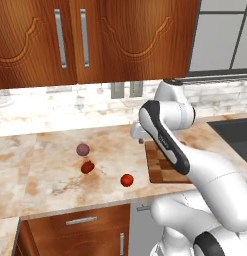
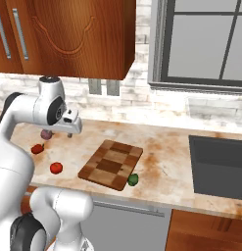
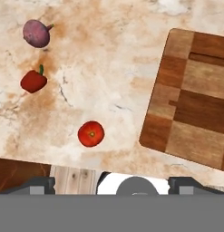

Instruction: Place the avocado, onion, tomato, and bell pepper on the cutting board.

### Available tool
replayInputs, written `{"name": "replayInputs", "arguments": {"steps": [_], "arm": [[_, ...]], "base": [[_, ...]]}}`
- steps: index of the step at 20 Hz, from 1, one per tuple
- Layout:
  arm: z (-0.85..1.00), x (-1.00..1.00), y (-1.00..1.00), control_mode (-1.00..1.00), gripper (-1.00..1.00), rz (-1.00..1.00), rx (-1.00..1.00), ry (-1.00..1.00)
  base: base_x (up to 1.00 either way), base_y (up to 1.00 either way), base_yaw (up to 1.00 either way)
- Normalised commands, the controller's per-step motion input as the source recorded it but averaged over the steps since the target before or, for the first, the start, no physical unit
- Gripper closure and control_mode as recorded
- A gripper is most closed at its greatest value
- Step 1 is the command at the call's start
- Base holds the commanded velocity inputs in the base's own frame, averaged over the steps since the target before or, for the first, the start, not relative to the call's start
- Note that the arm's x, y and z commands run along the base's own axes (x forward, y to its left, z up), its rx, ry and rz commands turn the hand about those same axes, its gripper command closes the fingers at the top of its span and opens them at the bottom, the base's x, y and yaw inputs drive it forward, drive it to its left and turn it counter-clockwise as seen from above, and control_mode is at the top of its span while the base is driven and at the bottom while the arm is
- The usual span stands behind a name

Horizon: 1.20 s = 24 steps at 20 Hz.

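Rectangular checkered wooden cutting board (image 2: 111,164) flat on marbled stone table (image 2: 161,147), near front edge, left of dark sunken sink (image 2: 218,165). Small dark green avocado (image 2: 133,179) on table just beside board's front right corner; contact with board cannot tell. Left of board, well apart from it, three vegetables on table: purple-mauve round onion (image 1: 83,149) rearmost, dark red lumpy bell pepper (image 1: 87,167) just in front of onion, bright orange-red round tomato (image 1: 127,180) nearest front edge and nearest board. Wooden wall cabinets (image 1: 90,35) above table; window (image 2: 205,41) behind sink.
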Motion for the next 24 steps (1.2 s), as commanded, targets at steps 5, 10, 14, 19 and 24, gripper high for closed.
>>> {"name": "replayInputs", "arguments": {"steps": [5, 10, 14, 19, 24], "arm": [[-0.18, 0.07, 0.32, -1.0, -1.0, 0.04, 0.0, 0.01], [-0.19, 0.1, 0.2, -1.0, -1.0, 0.04, 0.0, 0.03], [-0.21, 0.18, 0.18, -1.0, -1.0, 0.05, 0.01, 0.05], [-0.29, 0.02, 0.1, -1.0, -1.0, 0.02, 0.0, 0.06], [-0.33, 0.0, 0.08, -1.0, -1.0, 0.01, 0.0, 0.06]], "base": [[0.0, 0.0, 0.0], [0.0, 0.0, 0.0], [0.0, 0.0, 0.0], [0.0, 0.0, 0.0], [0.0, 0.0, 0.0]]}}
